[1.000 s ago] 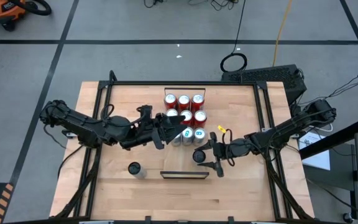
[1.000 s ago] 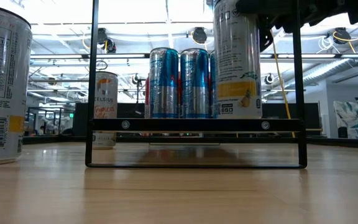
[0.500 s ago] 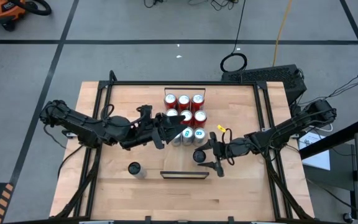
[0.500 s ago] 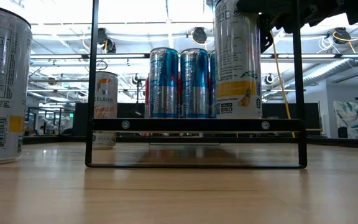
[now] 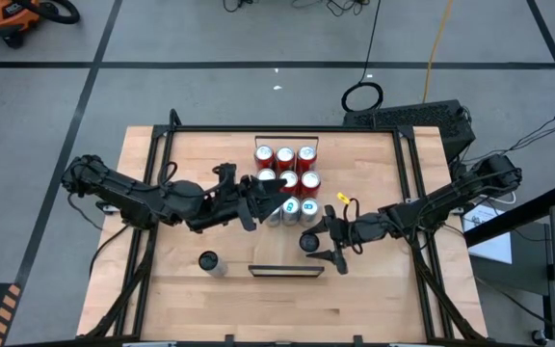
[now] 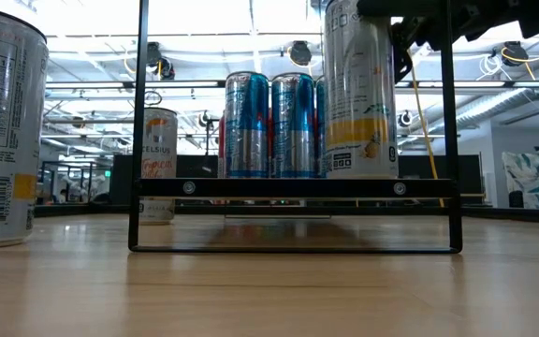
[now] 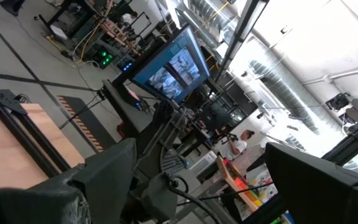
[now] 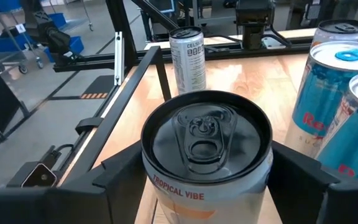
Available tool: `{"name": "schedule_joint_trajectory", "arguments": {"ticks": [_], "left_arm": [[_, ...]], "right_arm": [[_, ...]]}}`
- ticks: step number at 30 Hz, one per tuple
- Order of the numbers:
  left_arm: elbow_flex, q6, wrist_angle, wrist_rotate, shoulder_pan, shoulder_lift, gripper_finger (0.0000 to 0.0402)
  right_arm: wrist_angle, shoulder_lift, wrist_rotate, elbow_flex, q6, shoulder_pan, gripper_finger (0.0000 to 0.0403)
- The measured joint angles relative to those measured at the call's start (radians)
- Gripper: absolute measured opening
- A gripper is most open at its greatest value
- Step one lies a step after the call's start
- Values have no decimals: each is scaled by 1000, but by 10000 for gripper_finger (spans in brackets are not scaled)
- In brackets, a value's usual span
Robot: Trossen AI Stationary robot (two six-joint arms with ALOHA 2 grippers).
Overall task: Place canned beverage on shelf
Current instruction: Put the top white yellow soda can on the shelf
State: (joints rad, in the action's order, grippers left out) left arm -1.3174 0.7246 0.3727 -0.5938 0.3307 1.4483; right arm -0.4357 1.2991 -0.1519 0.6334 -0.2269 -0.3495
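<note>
We have the right tool [image 5: 314, 246] clamped on a black-topped can [image 8: 207, 140], a finger on either side of its body just under the rim, holding it upright so it can go down flat on its base. In the low view that can [image 6: 358, 89] hangs with its base at about the level of the shelf [image 6: 295, 187], on the right-hand end of it; we cannot tell whether it touches the board. From above, the can [image 5: 308, 241] sits over the right end of the shelf [image 5: 282, 253], between the blue cans and the near edge of the counter [image 5: 374, 299].

Our left tool [image 5: 270, 193] reaches in over the cluster of cans; its fingers are spread wide, and its wrist camera looks off into the room.

Counting from above: six red-topped cans [image 5: 285, 156] in two rows of three, though the left arm partly covers the nearer row, so we hold that count loosely; at least two blue cans [image 5: 300, 206] beside them, possibly more under the arm; one can standing alone [image 5: 208, 261] near the front left; and the one we grip. We judge the placing is nearly done, with release yet to come
</note>
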Motion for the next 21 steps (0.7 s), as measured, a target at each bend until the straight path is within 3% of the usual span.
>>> {"name": "schedule_joint_trajectory", "arguments": {"ticks": [9,21], "left_arm": [[0,0,1,-6,0,0,359],[0,-6,-3,-6,0,0,359]], "right_arm": [[31,2,4,0,-15,12,302],[112,-67,25,0,-50,12,306]]}}
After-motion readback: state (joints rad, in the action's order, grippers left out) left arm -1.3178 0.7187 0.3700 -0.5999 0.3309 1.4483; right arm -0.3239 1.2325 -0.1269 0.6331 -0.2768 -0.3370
